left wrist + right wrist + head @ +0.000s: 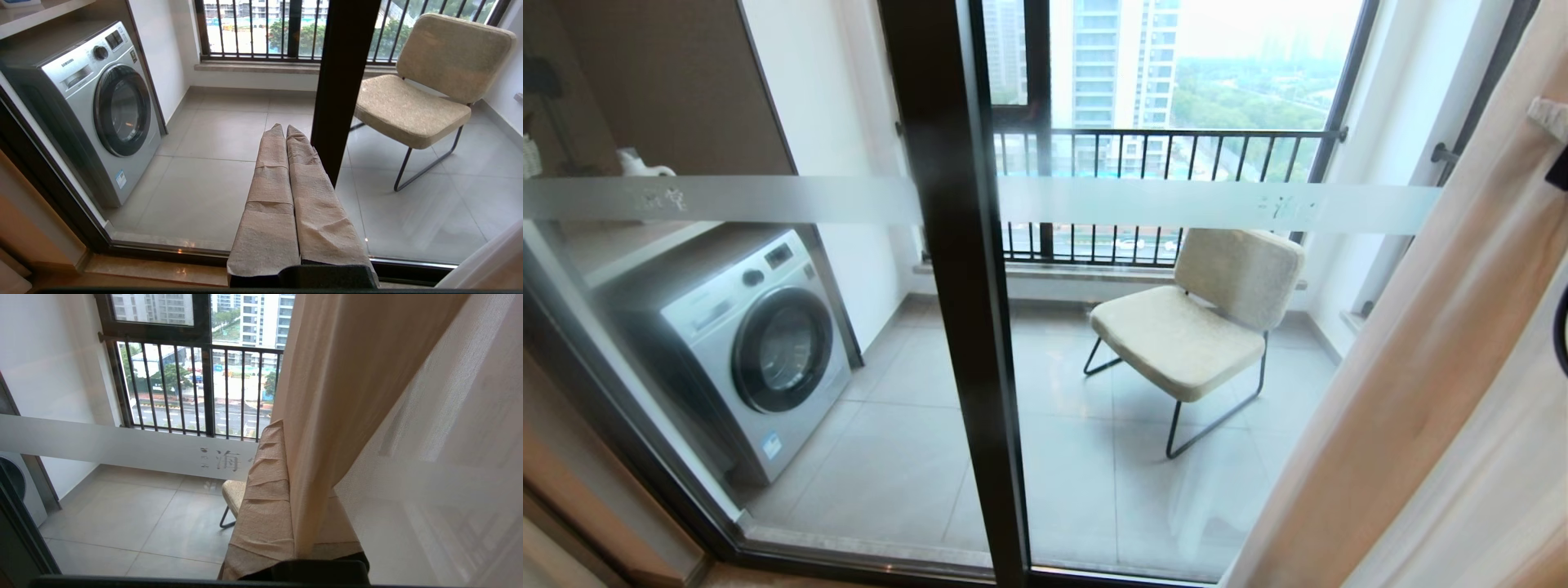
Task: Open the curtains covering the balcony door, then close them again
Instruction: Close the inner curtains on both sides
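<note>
Right gripper (pixel 286 428) on my feed is pinched closed on a fold of the curtains (pixel 347 396): the edge of the peach-beige drape runs down between its two fingers, which are wrapped in crinkly tan tape. One finger (pixel 263 490) shows fully, the other is mostly buried under the cloth. At about 3 o'clock from that fold I get the sheer layer (pixel 441 465), a thin cream weave I can see straight through.

Left gripper (pixel 285 127) is closed too, with nothing in it; its two tape-wrapped fingers (pixel 269 196) lie flat against each other, pointing at the glass near the door's middle post.

From the head cam, the curtains are bunched at 3 to 5 o'clock as long, soft, slanting pleats, so most of the balcony door (pixel 956 269) is uncovered. It's smooth glass in thick, glossy black framing, with a frosted band (pixel 1217 204) crossing at mid-height and faint characters on it.

Through the glass, a silver front-load washing machine (pixel 760 343) with a round dark porthole sits at 9 o'clock. At 2 o'clock there's a lounge chair (pixel 1201 327) with fuzzy cream cushions on thin black metal legs. Pale square tiles (pixel 915 457) cover the floor, and black railing bars (pixel 1160 155) stand at 12 o'clock.
</note>
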Robot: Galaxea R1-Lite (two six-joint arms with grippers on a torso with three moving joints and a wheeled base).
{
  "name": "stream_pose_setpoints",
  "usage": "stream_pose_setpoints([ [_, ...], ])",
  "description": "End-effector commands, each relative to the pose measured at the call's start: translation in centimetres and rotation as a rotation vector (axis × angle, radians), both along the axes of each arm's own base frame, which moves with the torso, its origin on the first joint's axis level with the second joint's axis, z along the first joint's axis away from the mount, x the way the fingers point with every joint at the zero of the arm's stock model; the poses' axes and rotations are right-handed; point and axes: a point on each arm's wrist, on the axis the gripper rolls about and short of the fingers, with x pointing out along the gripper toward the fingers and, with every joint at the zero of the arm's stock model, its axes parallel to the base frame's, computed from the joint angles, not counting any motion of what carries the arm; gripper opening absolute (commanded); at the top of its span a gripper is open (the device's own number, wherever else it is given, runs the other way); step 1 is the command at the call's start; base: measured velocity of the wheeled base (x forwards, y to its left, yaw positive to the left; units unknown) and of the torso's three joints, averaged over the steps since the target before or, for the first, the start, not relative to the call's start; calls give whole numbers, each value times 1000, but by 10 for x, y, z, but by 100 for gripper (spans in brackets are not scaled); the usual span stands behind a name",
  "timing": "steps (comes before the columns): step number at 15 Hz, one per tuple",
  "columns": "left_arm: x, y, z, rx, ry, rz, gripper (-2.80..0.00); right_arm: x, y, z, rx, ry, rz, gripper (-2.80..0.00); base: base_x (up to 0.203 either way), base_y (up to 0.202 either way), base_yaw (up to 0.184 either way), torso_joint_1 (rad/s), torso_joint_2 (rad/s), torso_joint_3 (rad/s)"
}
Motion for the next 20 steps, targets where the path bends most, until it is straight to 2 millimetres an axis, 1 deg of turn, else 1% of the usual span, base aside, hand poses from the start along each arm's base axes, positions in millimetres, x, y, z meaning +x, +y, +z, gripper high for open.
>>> stream_pose_setpoints([
  [1,0,0,0,0,-1,0,-280,5,1,0,0,3,6,-280,0,199,-2,6,-2,2],
  [12,0,0,0,2,1,0,-280,8,2,3,-1,-8,11,-280,0,190,-1,2,2,2],
  [16,0,0,0,2,1,0,-280,18,2,1,-1,6,11,-280,0,191,-2,2,5,3],
  [20,0,0,0,3,1,2,-280,39,1,-2,-1,7,3,-280,0,193,0,4,0,1],
])
